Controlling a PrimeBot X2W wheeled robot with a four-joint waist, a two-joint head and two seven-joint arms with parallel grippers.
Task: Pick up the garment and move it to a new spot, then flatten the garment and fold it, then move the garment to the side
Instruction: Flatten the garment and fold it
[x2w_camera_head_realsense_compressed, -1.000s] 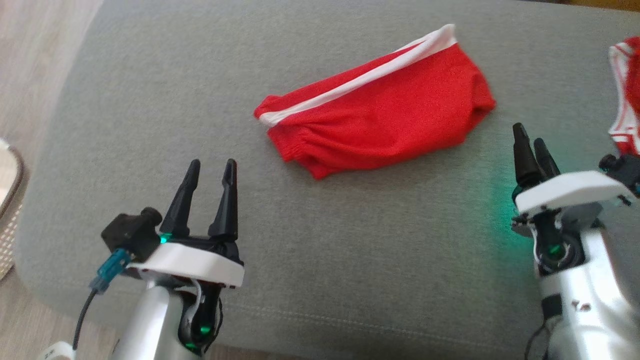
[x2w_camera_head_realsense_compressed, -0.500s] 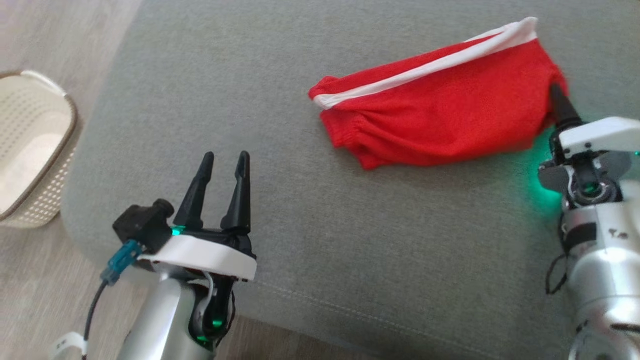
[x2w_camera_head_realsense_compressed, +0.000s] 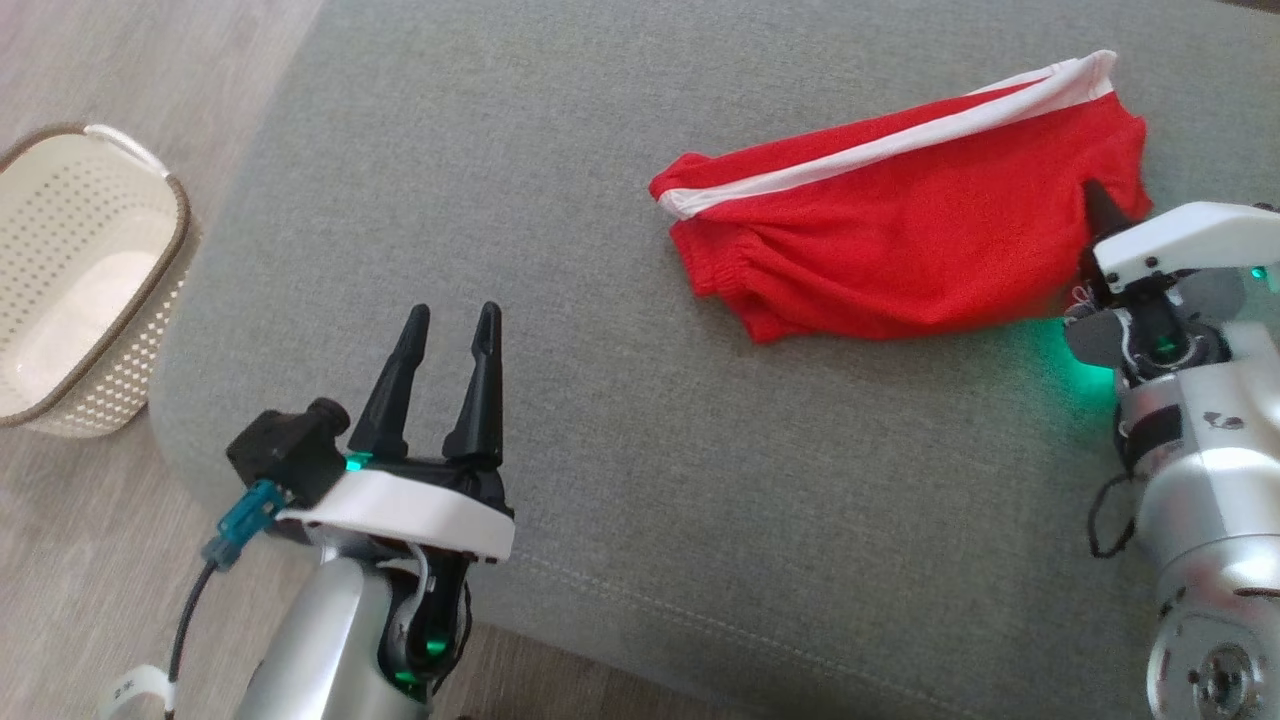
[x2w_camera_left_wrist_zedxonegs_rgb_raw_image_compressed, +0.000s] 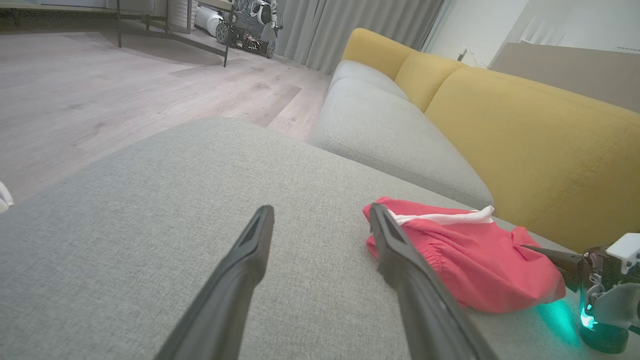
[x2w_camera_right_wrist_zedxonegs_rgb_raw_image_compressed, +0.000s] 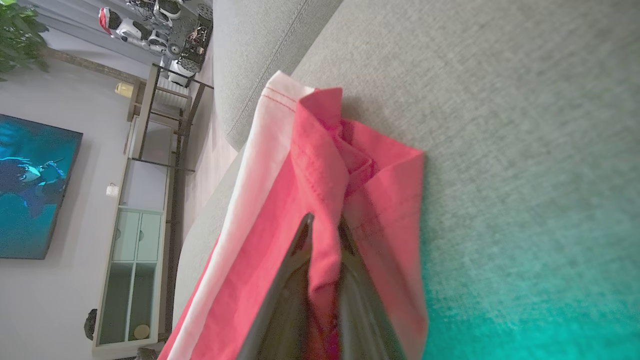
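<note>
The garment (x2w_camera_head_realsense_compressed: 900, 240) is a pair of red shorts with a white side stripe, lying bunched on the grey cushion (x2w_camera_head_realsense_compressed: 600, 420). In the left wrist view the garment (x2w_camera_left_wrist_zedxonegs_rgb_raw_image_compressed: 465, 255) lies right of my fingers. My right gripper (x2w_camera_head_realsense_compressed: 1095, 200) sits at its right end, shut on a fold of the red cloth. The right wrist view shows the garment (x2w_camera_right_wrist_zedxonegs_rgb_raw_image_compressed: 325, 200) pinched between the two dark fingers (x2w_camera_right_wrist_zedxonegs_rgb_raw_image_compressed: 295, 250). My left gripper (x2w_camera_head_realsense_compressed: 450, 325) stands open over bare cushion, well to the left of the garment, holding nothing.
A cream perforated basket (x2w_camera_head_realsense_compressed: 80, 280) stands on the wooden floor (x2w_camera_head_realsense_compressed: 100, 60) left of the cushion. A yellow sofa back (x2w_camera_left_wrist_zedxonegs_rgb_raw_image_compressed: 525, 140) rises behind the garment. The cushion's front edge runs close to my left wrist.
My right gripper reached the garment's right end and closed on the red cloth. The head camera turned, so the whole picture shifted right and the basket came into view. The left gripper stayed open.
</note>
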